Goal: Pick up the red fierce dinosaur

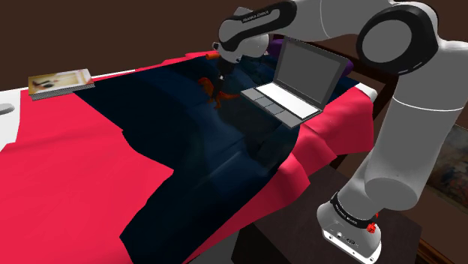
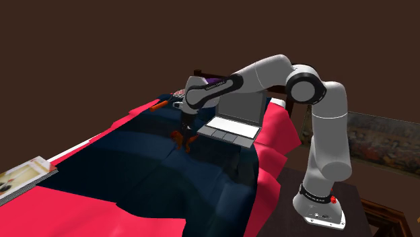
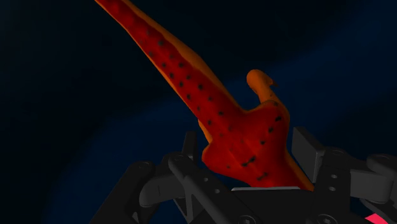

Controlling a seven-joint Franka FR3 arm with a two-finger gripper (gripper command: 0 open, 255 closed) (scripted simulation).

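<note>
On the bed (image 1: 67,165), near its far edge, my pincer (image 3: 247,135) grips the red dinosaur (image 3: 210,102).
The laptop (image 1: 300,79) stands just beside, so I judge a straight lift best, squeezing the thick body, not the tail; open room lies over the blue blanket (image 1: 195,172).

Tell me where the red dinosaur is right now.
In the shoulder view the red dinosaur is upper middle, clasped in the hand over the dark blue blanket, just left of the open laptop.
</note>
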